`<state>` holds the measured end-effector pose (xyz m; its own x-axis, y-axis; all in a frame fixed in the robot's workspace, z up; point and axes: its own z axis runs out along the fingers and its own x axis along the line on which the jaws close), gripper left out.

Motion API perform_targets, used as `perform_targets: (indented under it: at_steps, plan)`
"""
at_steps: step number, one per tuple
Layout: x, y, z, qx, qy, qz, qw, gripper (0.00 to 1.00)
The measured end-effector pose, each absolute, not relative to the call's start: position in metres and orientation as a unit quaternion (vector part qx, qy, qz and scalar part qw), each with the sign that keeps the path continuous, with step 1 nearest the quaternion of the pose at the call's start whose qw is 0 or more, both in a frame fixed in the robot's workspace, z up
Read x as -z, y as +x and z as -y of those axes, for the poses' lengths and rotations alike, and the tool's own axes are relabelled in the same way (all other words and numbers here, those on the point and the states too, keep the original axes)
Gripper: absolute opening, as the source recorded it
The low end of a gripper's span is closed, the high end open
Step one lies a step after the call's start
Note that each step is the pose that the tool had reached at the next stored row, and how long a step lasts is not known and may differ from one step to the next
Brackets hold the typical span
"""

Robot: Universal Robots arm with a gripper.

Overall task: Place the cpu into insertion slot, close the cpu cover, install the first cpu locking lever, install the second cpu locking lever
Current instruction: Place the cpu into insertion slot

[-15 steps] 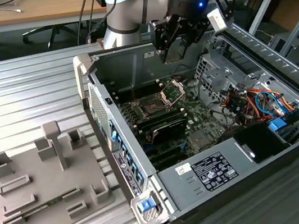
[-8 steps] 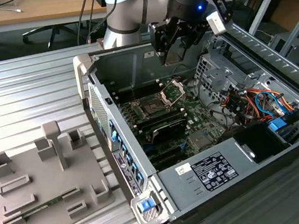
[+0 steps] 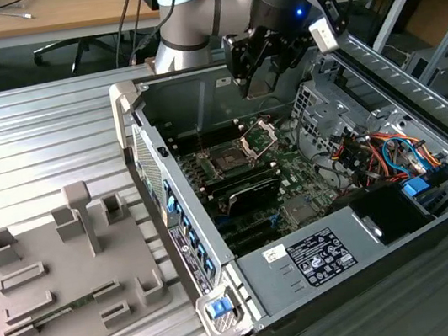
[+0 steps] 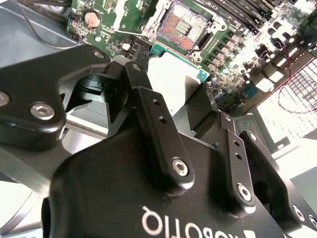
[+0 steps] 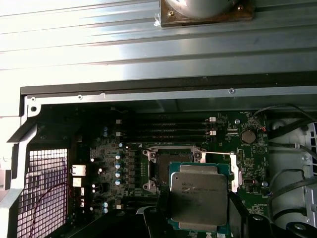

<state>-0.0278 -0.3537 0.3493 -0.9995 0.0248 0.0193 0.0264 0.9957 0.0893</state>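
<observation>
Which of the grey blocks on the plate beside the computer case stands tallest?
The slim post with the wide cap on the grey plate: it rises clearly above the low blocks around it.

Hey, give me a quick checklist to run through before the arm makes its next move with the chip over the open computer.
1. Chip gripped by the pincer: ok, it is clamped at two opposite edges.
2. Socket empty: ok, bare contacts show in the second wrist view.
3. Cover open: ok, it stands raised beside the socket.
4. Chip lined up over the socket: cannot tell, the pincer hangs well above the board.
5. Chip's corner mark matched to the socket: cannot tell.
</observation>
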Motion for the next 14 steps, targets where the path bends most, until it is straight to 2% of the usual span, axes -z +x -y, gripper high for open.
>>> perform_targets:
  at_steps: [14]
  plan:
    - [-0.3471, -0.0278, 0.3537, 0.045, -0.013, 0.999, 0.009, 0.55]
